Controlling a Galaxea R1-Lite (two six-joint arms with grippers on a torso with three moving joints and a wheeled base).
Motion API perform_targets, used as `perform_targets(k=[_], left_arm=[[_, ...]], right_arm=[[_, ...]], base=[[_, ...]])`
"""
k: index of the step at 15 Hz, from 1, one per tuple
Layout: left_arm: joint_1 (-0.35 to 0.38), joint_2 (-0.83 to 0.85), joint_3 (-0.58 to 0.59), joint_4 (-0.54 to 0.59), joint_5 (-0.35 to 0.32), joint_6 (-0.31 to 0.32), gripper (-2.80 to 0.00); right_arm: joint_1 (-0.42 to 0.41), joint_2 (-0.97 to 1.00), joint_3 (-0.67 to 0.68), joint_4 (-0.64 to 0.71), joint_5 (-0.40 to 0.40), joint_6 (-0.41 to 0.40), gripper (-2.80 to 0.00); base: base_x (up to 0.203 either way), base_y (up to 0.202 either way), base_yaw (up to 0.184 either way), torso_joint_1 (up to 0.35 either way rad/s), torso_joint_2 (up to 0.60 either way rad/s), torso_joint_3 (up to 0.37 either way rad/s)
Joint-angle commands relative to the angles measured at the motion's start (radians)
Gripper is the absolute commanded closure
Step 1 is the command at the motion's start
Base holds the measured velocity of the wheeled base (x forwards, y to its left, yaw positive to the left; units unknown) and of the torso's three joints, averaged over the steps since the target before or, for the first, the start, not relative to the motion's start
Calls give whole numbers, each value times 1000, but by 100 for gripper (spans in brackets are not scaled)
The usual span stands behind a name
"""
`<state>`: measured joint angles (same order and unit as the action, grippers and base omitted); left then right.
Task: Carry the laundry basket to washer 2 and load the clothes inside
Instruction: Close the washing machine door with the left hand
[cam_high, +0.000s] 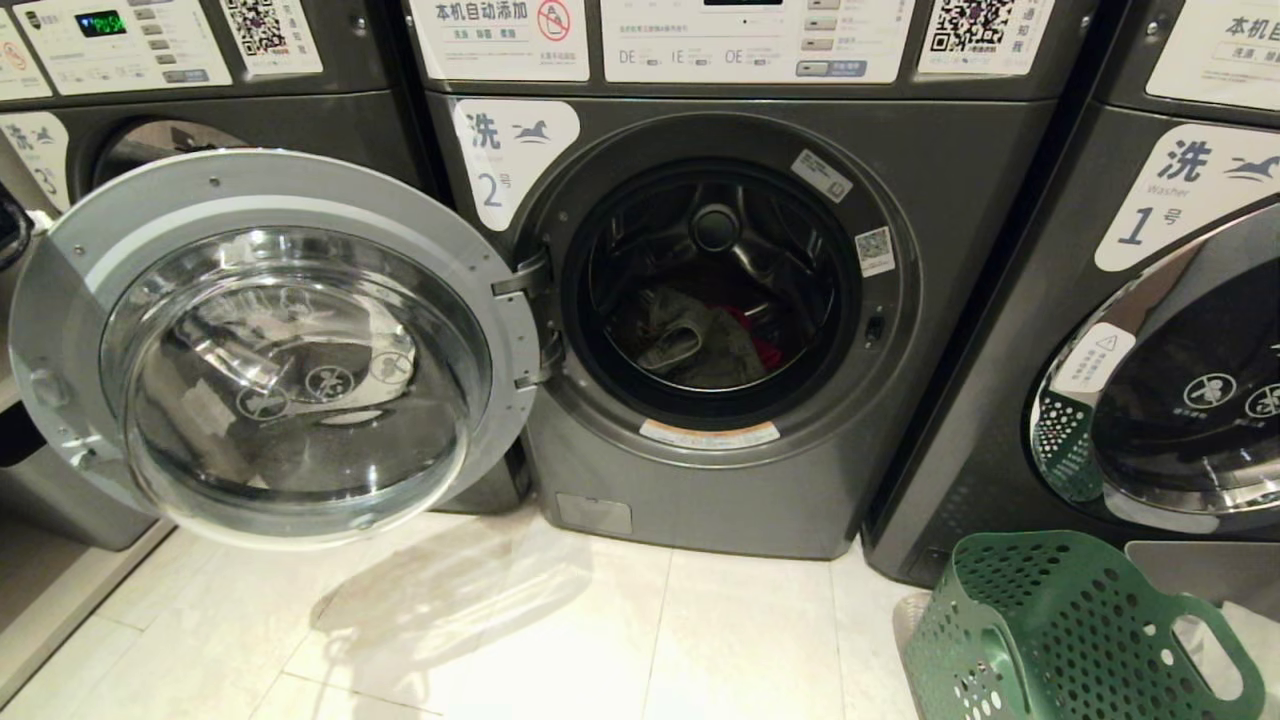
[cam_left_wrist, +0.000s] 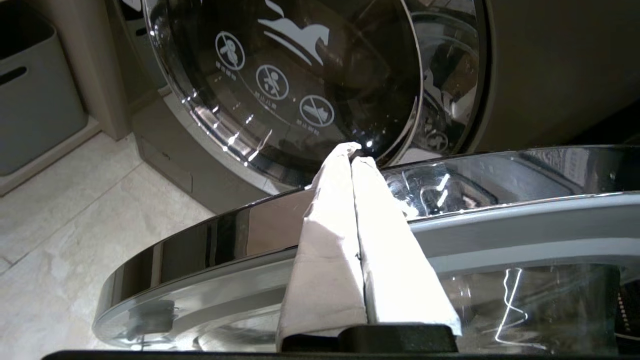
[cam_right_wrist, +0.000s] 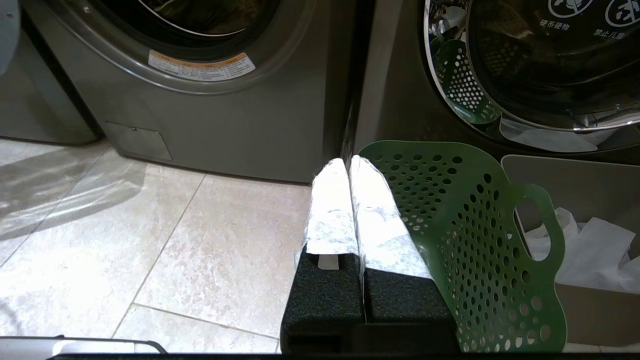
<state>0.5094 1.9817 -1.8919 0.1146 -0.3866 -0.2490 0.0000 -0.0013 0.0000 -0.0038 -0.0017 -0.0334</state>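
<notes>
- Washer 2 (cam_high: 700, 330) stands with its round door (cam_high: 270, 345) swung wide open to the side where the machine labelled "3" stands.
- The clothes (cam_high: 705, 340) lie inside washer 2's drum, a grey-olive piece with a bit of red beside it.
- The laundry basket (cam_high: 1060, 630) sits on the floor in front of the machine labelled "1", beside washer 2.
- The left gripper (cam_left_wrist: 354, 152) has its fingers pressed together, holding nothing, just at the rim of washer 2's open door.
- The right gripper (cam_right_wrist: 348, 165) is closed and empty, low beside the laundry basket.
</notes>
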Motion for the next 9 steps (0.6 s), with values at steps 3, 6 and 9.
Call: perform_targets(k=[3, 6, 9], left_arm=[[0, -64, 1, 165, -5, 78, 0], [-1, -77, 1, 226, -5, 91, 0], [-22, -123, 1, 330, -9, 92, 0]], right_arm=[[0, 1, 0, -1, -1, 14, 0], [0, 1, 0, -1, -1, 18, 0], [0, 1, 0, -2, -1, 17, 0]], base=[[0, 0, 0, 0, 0, 0], [0, 0, 0, 0, 0, 0], [0, 0, 0, 0, 0, 0]])
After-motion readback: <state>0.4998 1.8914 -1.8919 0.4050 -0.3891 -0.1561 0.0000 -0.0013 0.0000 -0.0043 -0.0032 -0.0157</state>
